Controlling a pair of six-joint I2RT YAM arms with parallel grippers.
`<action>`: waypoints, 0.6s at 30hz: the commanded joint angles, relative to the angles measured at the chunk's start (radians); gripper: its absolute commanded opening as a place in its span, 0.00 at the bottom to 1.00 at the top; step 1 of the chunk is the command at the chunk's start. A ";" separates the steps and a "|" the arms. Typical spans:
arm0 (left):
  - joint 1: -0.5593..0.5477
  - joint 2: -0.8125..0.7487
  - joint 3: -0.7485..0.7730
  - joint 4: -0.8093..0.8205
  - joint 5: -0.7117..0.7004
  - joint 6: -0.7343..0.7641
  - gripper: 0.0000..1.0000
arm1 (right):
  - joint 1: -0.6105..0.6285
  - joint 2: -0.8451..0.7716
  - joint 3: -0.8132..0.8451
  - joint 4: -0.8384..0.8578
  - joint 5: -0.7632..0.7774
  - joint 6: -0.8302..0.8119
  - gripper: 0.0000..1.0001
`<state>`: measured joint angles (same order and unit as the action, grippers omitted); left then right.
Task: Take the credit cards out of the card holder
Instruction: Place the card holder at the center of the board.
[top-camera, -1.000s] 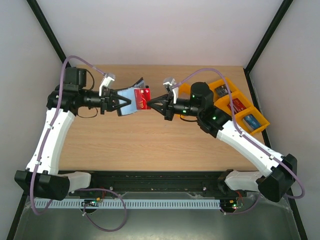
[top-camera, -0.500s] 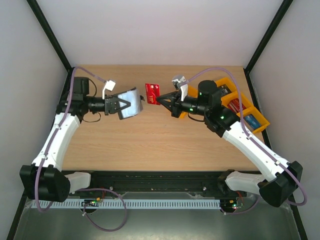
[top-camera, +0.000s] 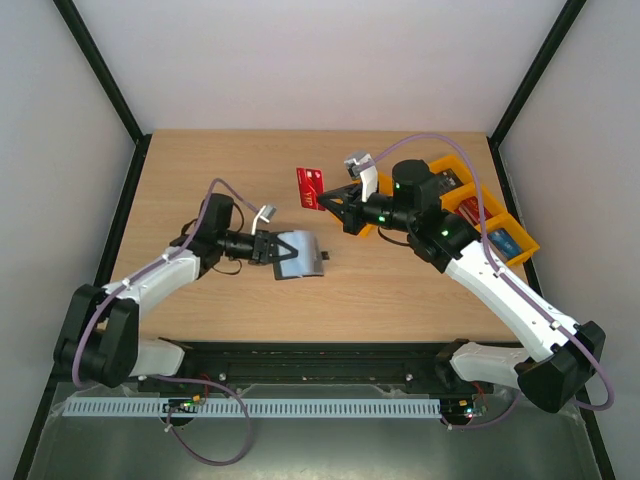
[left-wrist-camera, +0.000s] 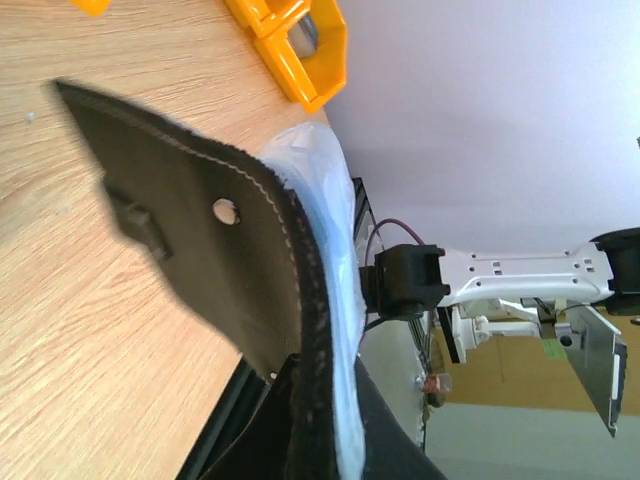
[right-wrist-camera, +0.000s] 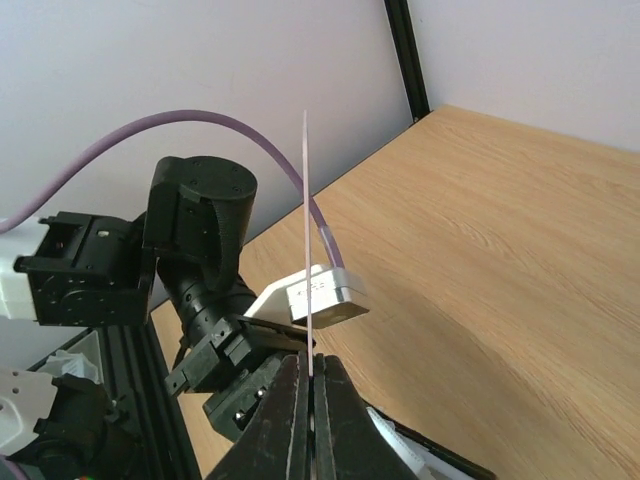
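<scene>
Over the far half of the desk, the right pincer holds the red card clamped aloft and clear of the black wallet, which the left pincer, still gripping it, has swung down low toward the near side: one card is out.

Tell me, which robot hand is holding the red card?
The right gripper, the one by the orange trays, pinches the red card by its edge. The left gripper holds the black card holder instead.
</scene>
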<state>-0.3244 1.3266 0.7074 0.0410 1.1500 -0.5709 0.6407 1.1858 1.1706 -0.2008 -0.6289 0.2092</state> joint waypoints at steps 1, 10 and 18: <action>0.000 0.047 -0.028 0.212 0.011 -0.096 0.02 | -0.006 -0.004 0.026 -0.012 0.025 0.006 0.02; 0.151 0.198 -0.172 -0.071 -0.616 0.049 0.18 | -0.004 0.006 0.032 -0.028 0.020 0.016 0.02; 0.356 0.054 -0.202 -0.164 -0.958 0.065 0.86 | -0.005 -0.003 0.027 -0.060 0.033 0.008 0.02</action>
<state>-0.0673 1.4464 0.5491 0.0074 0.4568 -0.5301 0.6407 1.1881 1.1706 -0.2390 -0.6113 0.2180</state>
